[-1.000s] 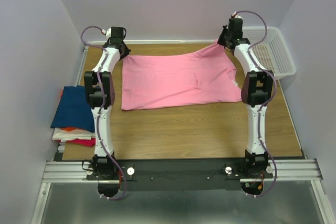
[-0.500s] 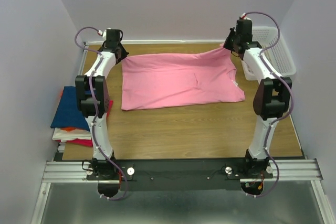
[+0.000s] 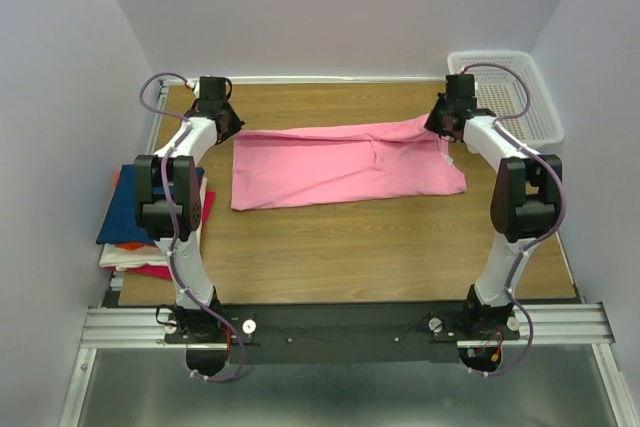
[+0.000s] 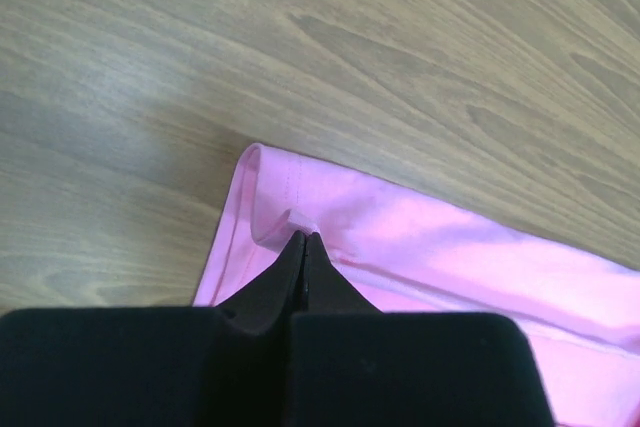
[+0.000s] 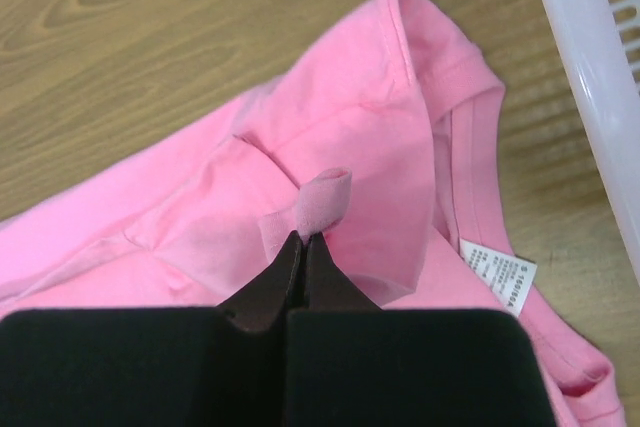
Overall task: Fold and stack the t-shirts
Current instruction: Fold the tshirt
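Top external view: pink t-shirt (image 3: 340, 162) lies spread across the table (image 3: 380, 237), spanning from one claw to the other. Left claw (image 3: 226, 123) sits at the shirt's far-left corner, right claw (image 3: 440, 123) at its far-right corner. The far edge runs as a creased line between the two claws. The rest of the cloth lies flat on the base side of both claws.

Left wrist view: left claw (image 4: 302, 239) is pressed together, pinching a small nub of pink hem at the corner. Cloth trails off to the right of the tips. Bare wood lies ahead and to the left.

Right wrist view: right claw (image 5: 303, 239) is pressed together on a small curled tab of pink cloth. A sleeve lies beyond the tips. The neckline and a white label (image 5: 497, 279) are to the right of them. White basket (image 5: 590, 77) is farther right, apart from the cloth.

Stack of t-shirts (image 3: 140, 217) is well apart from the left claw, under that arm: dark blue on top, orange and red edges beneath.
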Controlling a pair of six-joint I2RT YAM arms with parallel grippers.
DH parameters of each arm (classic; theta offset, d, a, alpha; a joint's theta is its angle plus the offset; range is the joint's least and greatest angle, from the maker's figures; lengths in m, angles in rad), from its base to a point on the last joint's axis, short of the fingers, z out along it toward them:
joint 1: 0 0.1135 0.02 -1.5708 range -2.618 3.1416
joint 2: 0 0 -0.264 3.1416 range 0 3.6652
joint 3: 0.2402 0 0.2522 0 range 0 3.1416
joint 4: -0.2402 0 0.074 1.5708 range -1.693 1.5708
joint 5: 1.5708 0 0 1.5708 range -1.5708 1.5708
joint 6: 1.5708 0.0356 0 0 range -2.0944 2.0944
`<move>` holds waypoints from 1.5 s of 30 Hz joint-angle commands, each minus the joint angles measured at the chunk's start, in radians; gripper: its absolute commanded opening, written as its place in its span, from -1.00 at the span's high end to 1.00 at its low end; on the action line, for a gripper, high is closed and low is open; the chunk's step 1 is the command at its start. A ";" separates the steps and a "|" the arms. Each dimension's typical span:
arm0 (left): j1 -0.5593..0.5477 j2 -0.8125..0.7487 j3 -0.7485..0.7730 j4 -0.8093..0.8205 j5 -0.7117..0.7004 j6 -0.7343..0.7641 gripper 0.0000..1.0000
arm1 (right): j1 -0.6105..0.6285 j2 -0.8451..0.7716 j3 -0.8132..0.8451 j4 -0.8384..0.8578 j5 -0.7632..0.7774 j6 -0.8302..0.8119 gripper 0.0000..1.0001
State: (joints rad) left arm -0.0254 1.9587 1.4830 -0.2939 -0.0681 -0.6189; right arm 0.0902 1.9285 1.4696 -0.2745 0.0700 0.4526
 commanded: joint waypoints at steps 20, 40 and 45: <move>0.010 -0.104 -0.116 0.073 0.056 -0.005 1.00 | 0.000 -0.143 -0.109 0.028 0.094 0.044 0.99; 0.012 -0.164 -0.207 0.085 0.057 0.001 1.00 | -0.001 -0.230 -0.195 0.026 0.132 0.067 0.99; 0.015 -0.181 -0.236 0.084 0.056 0.002 1.00 | -0.001 -0.241 -0.224 0.028 0.126 0.072 0.99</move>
State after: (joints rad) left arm -0.0223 1.8233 1.2728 -0.2234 -0.0246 -0.6205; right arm 0.0902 1.7203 1.2804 -0.2550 0.1616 0.5087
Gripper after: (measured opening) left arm 0.005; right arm 0.012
